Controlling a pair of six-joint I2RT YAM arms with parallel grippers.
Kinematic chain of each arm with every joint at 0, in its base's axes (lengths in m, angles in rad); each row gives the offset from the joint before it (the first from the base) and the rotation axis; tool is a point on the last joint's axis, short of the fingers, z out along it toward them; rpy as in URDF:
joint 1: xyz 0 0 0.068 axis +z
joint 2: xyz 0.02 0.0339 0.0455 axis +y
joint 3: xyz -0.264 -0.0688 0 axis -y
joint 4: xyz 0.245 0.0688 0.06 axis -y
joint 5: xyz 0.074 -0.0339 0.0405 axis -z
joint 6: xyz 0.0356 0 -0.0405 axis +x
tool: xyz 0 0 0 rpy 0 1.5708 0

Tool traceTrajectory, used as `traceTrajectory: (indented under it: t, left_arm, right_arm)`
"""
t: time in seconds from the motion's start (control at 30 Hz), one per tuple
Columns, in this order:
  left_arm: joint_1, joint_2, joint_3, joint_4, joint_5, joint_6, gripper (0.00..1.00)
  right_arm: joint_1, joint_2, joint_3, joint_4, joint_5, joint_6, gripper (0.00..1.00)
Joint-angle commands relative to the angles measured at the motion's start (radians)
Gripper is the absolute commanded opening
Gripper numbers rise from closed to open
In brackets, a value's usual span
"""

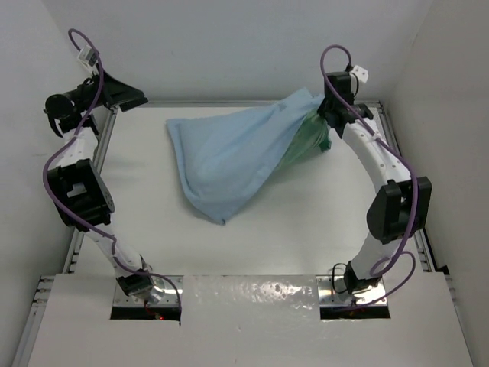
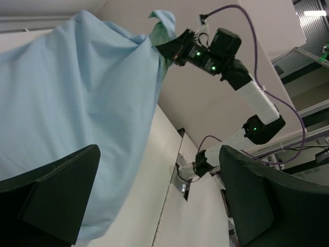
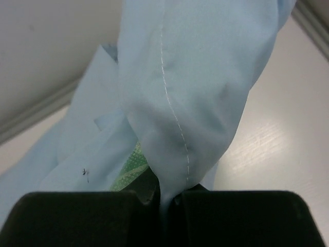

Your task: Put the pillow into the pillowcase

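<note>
Top view: the pillowcase (image 1: pixel 229 157) lies on the table (image 1: pixel 306 237), its far-right corner held up by the right gripper (image 1: pixel 325 109), arm arched. The left gripper (image 1: pixel 130 95) hangs far-left, apart.
Left wrist: its fingers (image 2: pixel 56 195) gape wide, empty.
Right wrist: jaws pinch the blue seam (image 3: pixel 175 118); green lining (image 3: pixel 128 170) peeks out.

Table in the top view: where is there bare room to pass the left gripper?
Bare tabletop lies between the pillowcase and the near edge, plus a strip beside the left arm. Crowded far right, where the right gripper pinches the pillowcase.
</note>
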Motion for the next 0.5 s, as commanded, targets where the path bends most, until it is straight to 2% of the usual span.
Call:
traceTrajectory:
  t: [0.0, 0.07, 0.1, 0.13, 0.17, 0.2, 0.27, 0.33, 0.37, 0.4, 0.43, 0.47]
  left_arm:
    - [-0.031, -0.038, 0.052, 0.387, 0.139, -0.109, 1.0]
    - [-0.048, -0.142, 0.088, 0.291, 0.134, -0.022, 1.0]
    - [-0.054, -0.18, 0.157, 0.087, 0.125, 0.061, 1.0]
    - [-0.054, -0.211, 0.205, -0.038, 0.116, 0.241, 1.0]
    - [-0.039, -0.257, 0.339, -0.355, 0.092, 0.352, 1.0]
    - [-0.028, -0.273, 0.421, -0.531, 0.075, 0.598, 1.0]
    - [0.028, -0.284, 0.63, -0.811, 0.036, 0.762, 1.0]
    - [0.057, -0.285, 0.738, -0.811, -0.027, 0.806, 1.0]
    - [0.094, -0.29, 0.747, -0.815, -0.057, 0.824, 1.0]
    - [0.116, -0.302, 0.741, -0.847, -0.144, 0.915, 1.0]
    - [0.142, -0.332, 0.734, -1.054, -0.204, 1.018, 1.0]
    - [0.165, -0.349, 0.739, -1.217, -0.408, 1.159, 1.0]
  right_arm:
    - [0.052, -0.069, -0.065, 0.102, -0.145, 0.02, 0.0]
    - [0.069, -0.094, -0.1, 0.157, -0.134, -0.003, 0.0]
    - [0.087, -0.11, -0.105, 0.167, -0.122, -0.033, 0.0]
    - [0.094, -0.117, -0.105, 0.177, -0.108, -0.047, 0.0]
    - [0.106, -0.121, -0.1, 0.179, -0.107, -0.07, 0.0]
    - [0.112, -0.129, -0.098, 0.179, -0.108, -0.078, 0.0]
    - [0.123, -0.138, -0.095, 0.179, -0.101, -0.098, 0.0]
    - [0.141, -0.149, -0.095, 0.18, -0.087, -0.112, 0.0]
    - [0.147, -0.15, -0.094, 0.18, -0.085, -0.128, 0.0]
    - [0.163, -0.153, -0.086, 0.177, -0.087, -0.135, 0.0]
    - [0.169, -0.154, -0.08, 0.173, -0.084, -0.151, 0.0]
    - [0.181, -0.154, -0.072, 0.165, -0.081, -0.159, 0.0]
